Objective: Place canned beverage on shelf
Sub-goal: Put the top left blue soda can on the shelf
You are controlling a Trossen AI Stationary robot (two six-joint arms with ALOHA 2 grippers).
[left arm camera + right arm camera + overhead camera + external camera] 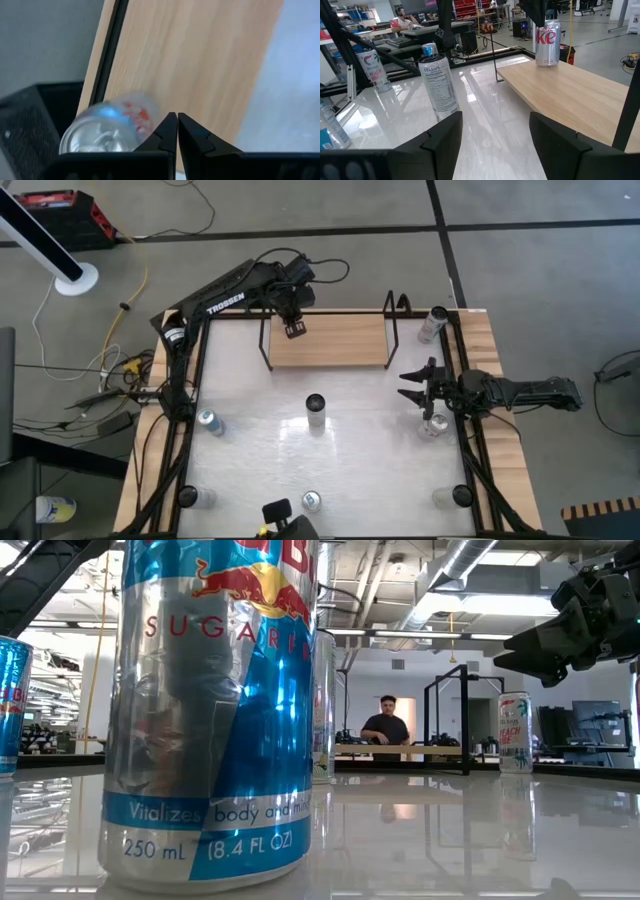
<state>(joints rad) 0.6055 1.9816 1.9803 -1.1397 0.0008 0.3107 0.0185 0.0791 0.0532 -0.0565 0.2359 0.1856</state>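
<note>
- a silver-and-red soda can (547, 41) stands upright on the light-wood board shelf in its thin black wire frame (340, 345), at the shelf's left end in the top view, where the arm hides it.
- the left gripper (296, 329) hangs just over that can, jaws shut and empty; a low swing sideways could tip it, and it stands near the board's corner.
- the right gripper (415, 385), at centre right of the top view, has jaws parted and empty, aimed at the tall white slim can (316, 410) mid-bench (370, 460).
- risk: that slim can looks top-heavy, so an off-centre closing could topple it.
- the shelf's upright wire ends (396, 330) narrow the way in; the middle of the board lies bare.
- other cans ring the bench edges, one (434, 323) at the upper right corner.
</note>
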